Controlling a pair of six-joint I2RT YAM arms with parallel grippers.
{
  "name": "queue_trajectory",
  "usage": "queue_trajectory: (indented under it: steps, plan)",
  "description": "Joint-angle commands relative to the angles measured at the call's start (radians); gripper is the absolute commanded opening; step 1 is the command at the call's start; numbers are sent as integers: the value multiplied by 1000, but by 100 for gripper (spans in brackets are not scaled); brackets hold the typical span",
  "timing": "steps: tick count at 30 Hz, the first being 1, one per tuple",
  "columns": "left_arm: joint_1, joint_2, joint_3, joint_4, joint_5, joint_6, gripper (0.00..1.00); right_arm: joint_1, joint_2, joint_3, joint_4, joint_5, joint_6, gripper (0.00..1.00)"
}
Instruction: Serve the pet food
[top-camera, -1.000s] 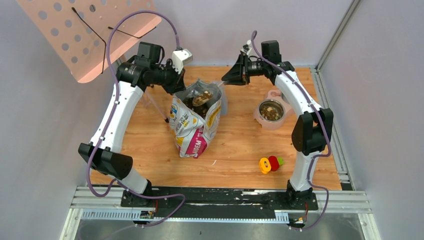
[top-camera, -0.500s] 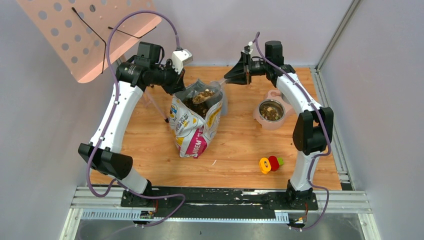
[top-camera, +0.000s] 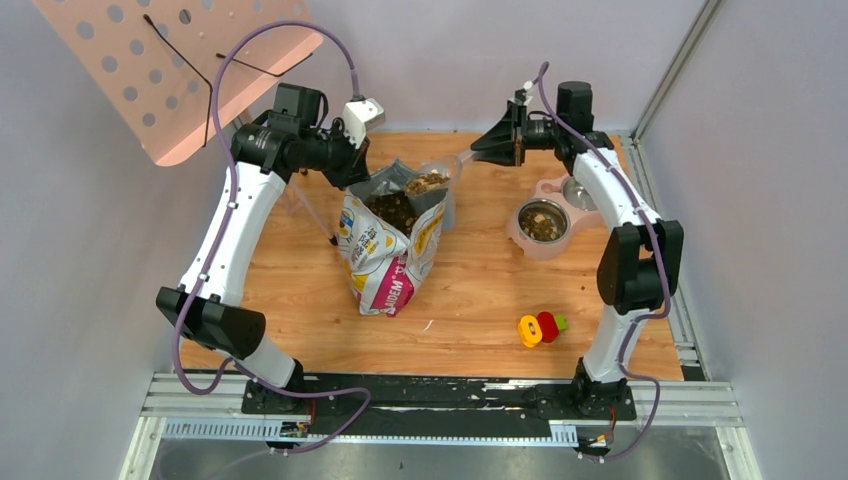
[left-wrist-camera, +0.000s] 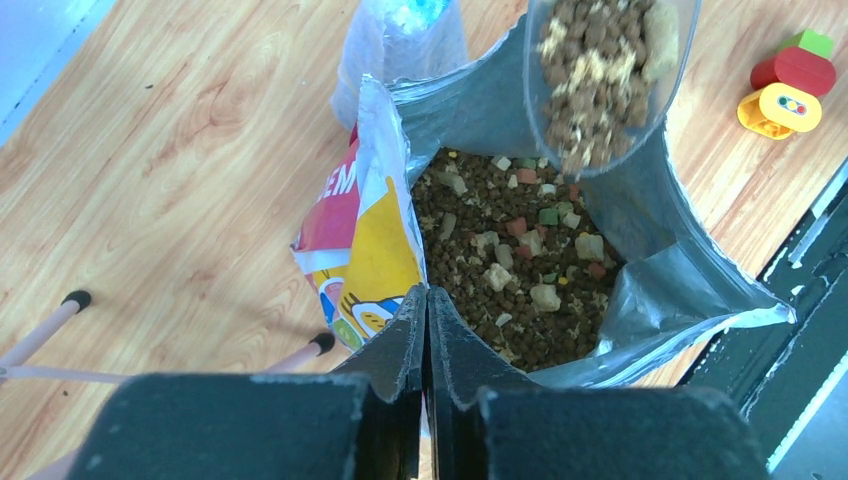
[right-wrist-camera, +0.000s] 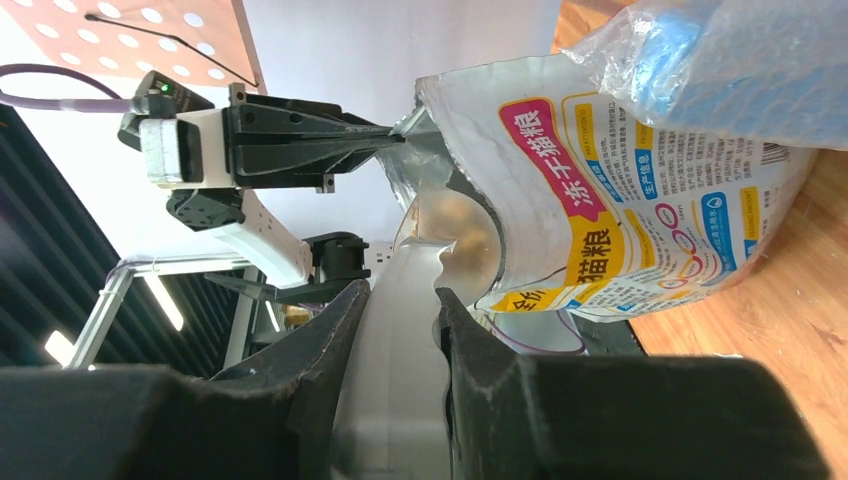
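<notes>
The printed bag (top-camera: 385, 255) stands open at centre, full of brown kibble (left-wrist-camera: 510, 250). My left gripper (top-camera: 362, 170) is shut on the bag's rim at its left edge (left-wrist-camera: 427, 295) and holds the mouth open. My right gripper (top-camera: 490, 152) is shut on the handle (right-wrist-camera: 395, 350) of a clear scoop (top-camera: 430, 182). The scoop (left-wrist-camera: 598, 70) is heaped with kibble and hangs over the bag's right rim. A pink double stand (top-camera: 520, 240) at the right holds a steel bowl (top-camera: 541, 222) with some kibble in it and a second bowl (top-camera: 578, 193) behind.
A red, yellow and green toy (top-camera: 540, 327) lies near the front right. A crumpled clear plastic package (left-wrist-camera: 400, 40) stands just behind the bag. A pink perforated panel on thin legs (top-camera: 180, 60) is at the back left. Grey walls close in the table.
My right gripper has lifted the loaded scoop out of the bag and moved it right, toward the bowls. The left gripper and the bag have stayed put.
</notes>
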Motion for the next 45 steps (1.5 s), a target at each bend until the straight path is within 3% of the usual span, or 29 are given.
queue_trajectory:
  steps: [1,5,13,21,45]
  plan:
    - [-2,-26,54,33,38,0,7,-64,-101,-5,49,-32,19,0]
    - [-2,-24,62,31,39,1,11,-117,-129,-26,60,-46,25,0]
    - [-2,4,110,16,-8,18,32,-271,-179,-91,123,-58,96,0]
    - [-2,37,149,-2,-19,20,43,-451,-196,-140,199,-40,135,0]
    - [-2,38,183,-53,-3,57,47,-738,-243,-221,182,78,83,0]
